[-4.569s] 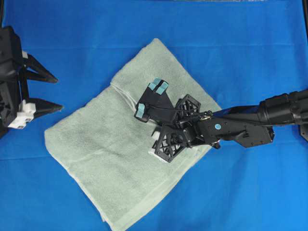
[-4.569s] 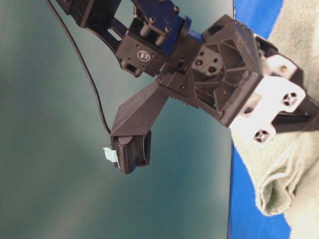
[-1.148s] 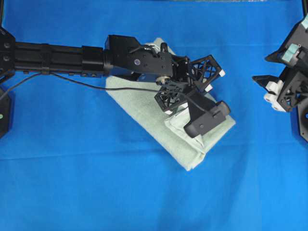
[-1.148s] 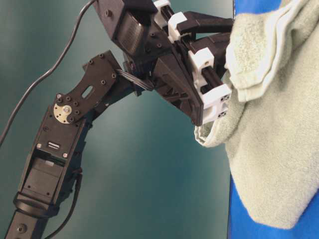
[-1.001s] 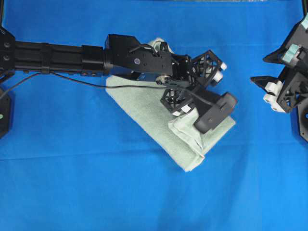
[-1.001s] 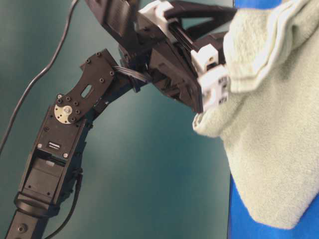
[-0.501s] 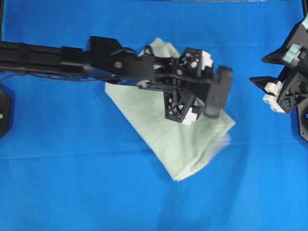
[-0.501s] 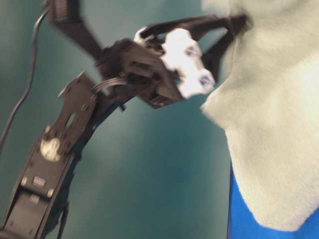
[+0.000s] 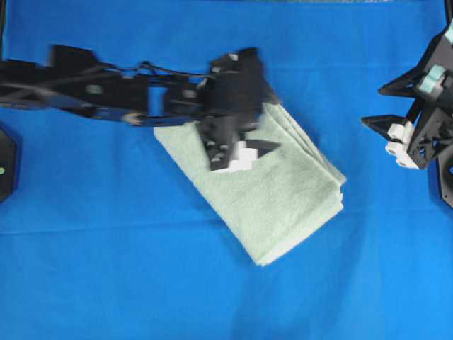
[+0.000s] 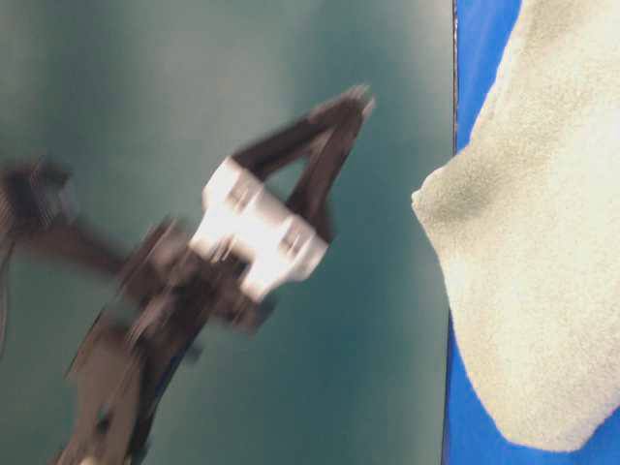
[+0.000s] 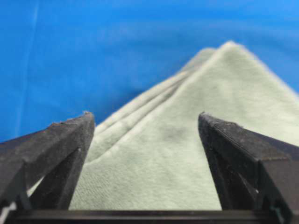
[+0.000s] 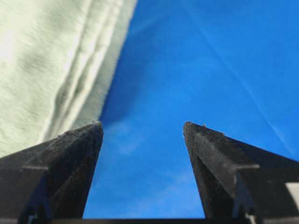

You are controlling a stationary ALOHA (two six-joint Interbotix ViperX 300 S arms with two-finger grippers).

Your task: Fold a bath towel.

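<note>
The bath towel [image 9: 272,191] lies folded into a thick pale green rectangle on the blue cloth, its layered edges stacked along the upper right side. My left gripper [image 9: 274,125] hovers open over the towel's upper left part, blurred by motion, and holds nothing. In the left wrist view the towel [image 11: 177,154] fills the gap between the spread fingers [image 11: 65,140] of that gripper [image 11: 145,119]. At the right edge my right gripper [image 9: 374,105] stands open and apart from the towel. The right wrist view has only blue cloth between its tips [image 12: 142,126], with the towel's hemmed edges [image 12: 51,60] to the left.
The blue backdrop cloth [image 9: 127,276] covers the whole table. The table-level view shows the towel's corner [image 10: 542,252] on the table, with the blurred left gripper finger [image 10: 325,155] in front of a dark green wall.
The left gripper has opened, let go of the towel's folded-over edge and drawn back to the left. The towel now lies flat. The right arm has risen and moved away to the right.
</note>
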